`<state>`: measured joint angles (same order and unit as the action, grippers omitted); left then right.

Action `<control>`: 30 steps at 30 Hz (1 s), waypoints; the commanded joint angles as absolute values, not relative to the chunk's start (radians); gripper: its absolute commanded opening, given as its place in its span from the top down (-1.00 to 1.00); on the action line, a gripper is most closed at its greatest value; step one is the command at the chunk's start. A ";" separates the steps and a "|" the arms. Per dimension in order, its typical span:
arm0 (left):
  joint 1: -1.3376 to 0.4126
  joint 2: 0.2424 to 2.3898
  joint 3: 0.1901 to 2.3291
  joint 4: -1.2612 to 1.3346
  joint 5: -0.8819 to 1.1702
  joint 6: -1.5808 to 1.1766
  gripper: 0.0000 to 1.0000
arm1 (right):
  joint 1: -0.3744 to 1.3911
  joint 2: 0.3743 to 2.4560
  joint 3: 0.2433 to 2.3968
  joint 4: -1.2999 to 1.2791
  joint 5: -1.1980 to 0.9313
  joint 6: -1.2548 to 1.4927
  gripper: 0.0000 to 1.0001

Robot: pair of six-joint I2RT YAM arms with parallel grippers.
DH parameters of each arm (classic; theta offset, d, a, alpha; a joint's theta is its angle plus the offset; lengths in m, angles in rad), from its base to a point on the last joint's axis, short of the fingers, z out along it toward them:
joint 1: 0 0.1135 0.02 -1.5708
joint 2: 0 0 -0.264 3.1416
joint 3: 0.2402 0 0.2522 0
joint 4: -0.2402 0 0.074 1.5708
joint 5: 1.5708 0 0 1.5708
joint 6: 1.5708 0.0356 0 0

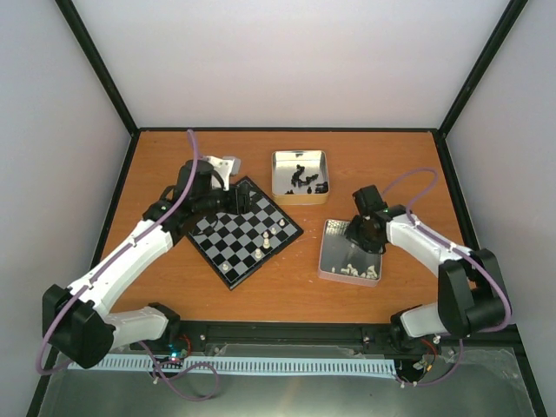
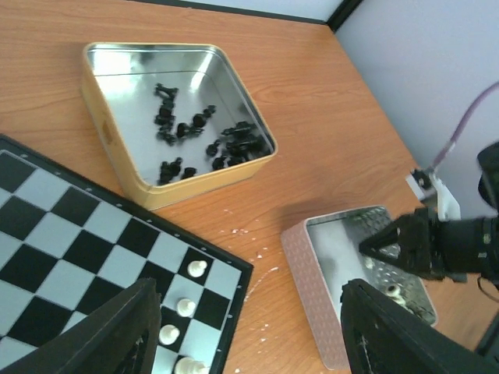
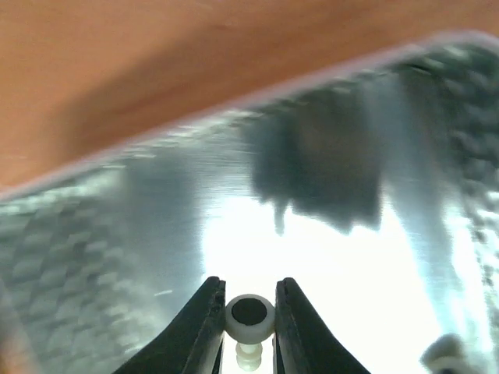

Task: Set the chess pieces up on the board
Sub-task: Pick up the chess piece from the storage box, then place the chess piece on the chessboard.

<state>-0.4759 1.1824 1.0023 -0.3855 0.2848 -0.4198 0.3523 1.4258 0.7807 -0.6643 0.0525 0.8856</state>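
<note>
The board [image 1: 228, 233] lies left of centre with a few cream-white chess pieces [image 1: 269, 234] along its right edge; in the left wrist view those chess pieces [image 2: 185, 306] stand in a row near the board's [image 2: 70, 241] corner. My left gripper [image 1: 238, 201] hovers over the board's far corner, and my left gripper [image 2: 245, 331] is open with nothing between its fingers. My right gripper [image 1: 364, 236] reaches into the pink-sided tin [image 1: 328, 233]. In the right wrist view my right gripper [image 3: 249, 313] is shut on a white chess piece [image 3: 249, 318], its dark-centred base facing the camera.
A gold tin [image 1: 300, 156] with several black chessmen [image 2: 187, 128] sits behind the board. More white pieces [image 1: 354, 269] lie at the near end of the pink-sided tin [image 2: 308, 273]. Black frame posts and pale walls bound the orange table [image 1: 174, 148].
</note>
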 commanded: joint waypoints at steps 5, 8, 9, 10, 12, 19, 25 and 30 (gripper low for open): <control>-0.582 1.189 0.902 -0.013 0.333 -0.389 -0.42 | 0.329 1.340 0.845 -0.368 -0.504 1.189 0.63; -0.648 1.261 0.907 0.078 0.288 -0.378 -0.48 | 0.347 1.335 0.802 -0.182 -0.605 1.406 0.63; -0.659 1.291 0.918 0.099 0.298 -0.384 -0.48 | 0.353 1.331 0.797 -0.144 -0.617 1.462 0.62; -0.677 1.318 0.929 0.119 0.307 -0.384 -0.48 | 0.358 1.324 0.797 -0.121 -0.620 1.508 0.62; -0.714 1.370 0.960 0.131 0.301 -0.382 -0.49 | 0.364 1.309 0.794 -0.086 -0.623 1.583 0.62; -0.781 1.463 0.980 0.147 0.293 -0.386 -0.42 | 0.370 1.254 0.740 -0.018 -0.645 1.800 0.62; -0.782 1.538 1.032 0.152 0.342 -0.395 -0.19 | 0.373 1.235 0.751 -0.026 -0.636 1.815 0.61; -0.782 1.579 1.064 0.152 0.355 -0.414 0.16 | 0.373 1.238 0.776 -0.062 -0.621 1.771 0.61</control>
